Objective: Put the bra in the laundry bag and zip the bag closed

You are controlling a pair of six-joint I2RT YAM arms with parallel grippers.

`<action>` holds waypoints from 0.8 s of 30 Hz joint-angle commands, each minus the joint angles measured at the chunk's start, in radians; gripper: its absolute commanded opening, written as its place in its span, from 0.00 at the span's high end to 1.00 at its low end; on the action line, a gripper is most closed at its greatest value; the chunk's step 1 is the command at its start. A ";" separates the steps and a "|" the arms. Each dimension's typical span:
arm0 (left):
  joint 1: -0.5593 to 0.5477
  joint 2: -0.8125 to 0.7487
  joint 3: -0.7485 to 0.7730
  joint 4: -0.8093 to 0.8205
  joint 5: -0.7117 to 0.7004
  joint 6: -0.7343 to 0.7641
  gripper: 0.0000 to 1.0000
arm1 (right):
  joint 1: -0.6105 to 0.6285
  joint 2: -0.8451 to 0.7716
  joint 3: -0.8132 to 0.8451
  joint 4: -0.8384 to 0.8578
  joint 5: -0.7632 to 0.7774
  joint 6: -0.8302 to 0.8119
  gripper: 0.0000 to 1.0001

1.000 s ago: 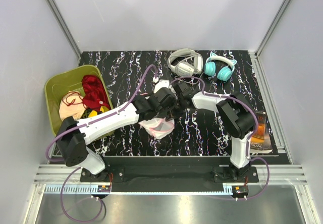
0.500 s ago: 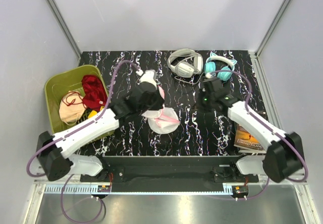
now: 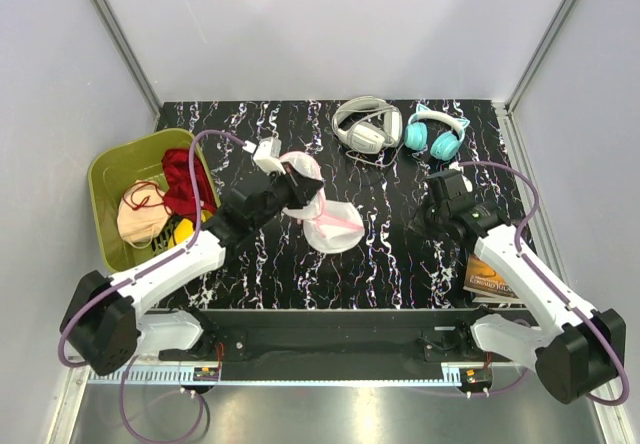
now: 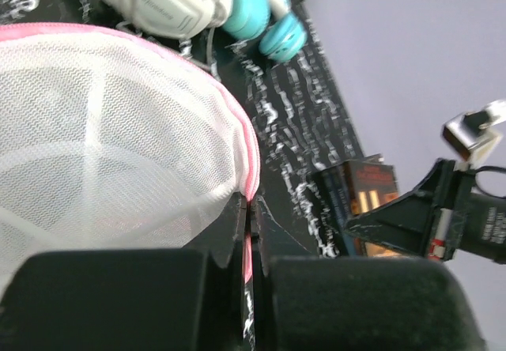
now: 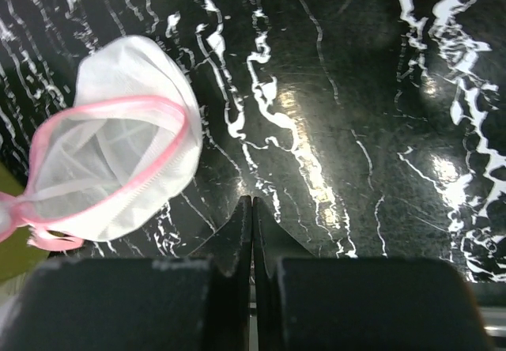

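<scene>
The laundry bag (image 3: 335,229) is a white mesh pouch with pink zipper trim, lying open at mid-table. My left gripper (image 3: 305,192) is shut on the bag's pink trim at its far edge. In the left wrist view the trim runs between the closed jaws of my left gripper (image 4: 248,209), with the mesh of the bag (image 4: 103,145) to their left. The peach bra (image 3: 138,222) lies in the olive-green basket (image 3: 105,169) at the left. My right gripper (image 3: 420,222) is shut and empty over bare table, right of the bag. In its wrist view my right gripper (image 5: 252,205) shows with the bag (image 5: 118,161) at left.
A dark red garment (image 3: 183,184) lies in the basket beside the bra. White headphones (image 3: 367,124) and teal headphones (image 3: 437,134) sit at the back. A book (image 3: 492,274) lies at the right front edge, under my right arm.
My right gripper has let go of the bag and drawn back to the right. My left gripper has pulled the bag's trim back and up, and the bag has spread open.
</scene>
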 commanded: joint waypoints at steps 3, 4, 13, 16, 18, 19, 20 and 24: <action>0.062 0.039 -0.029 0.342 0.259 0.004 1.00 | -0.011 0.054 -0.004 0.082 -0.072 -0.082 1.00; 0.062 0.039 -0.023 0.334 0.291 0.034 1.00 | -0.010 0.083 0.003 0.115 -0.134 -0.131 1.00; 0.062 -0.046 -0.105 0.396 0.638 0.269 1.00 | -0.011 0.359 0.270 0.130 -0.452 -0.455 0.46; 0.062 -0.064 -0.131 0.419 0.709 0.292 1.00 | -0.011 0.433 0.360 0.146 -0.545 -0.476 0.29; 0.062 -0.056 -0.132 0.425 0.750 0.297 1.00 | -0.011 0.462 0.371 0.190 -0.689 -0.462 0.25; 0.062 -0.056 -0.138 0.432 0.758 0.294 1.00 | -0.005 0.465 0.364 0.211 -0.741 -0.453 0.22; 0.062 -0.055 -0.139 0.452 0.752 0.289 1.00 | -0.002 0.465 0.355 0.253 -0.821 -0.449 0.21; 0.065 -0.062 -0.128 0.463 0.716 0.268 1.00 | 0.004 0.365 0.211 0.417 -0.852 -0.465 0.14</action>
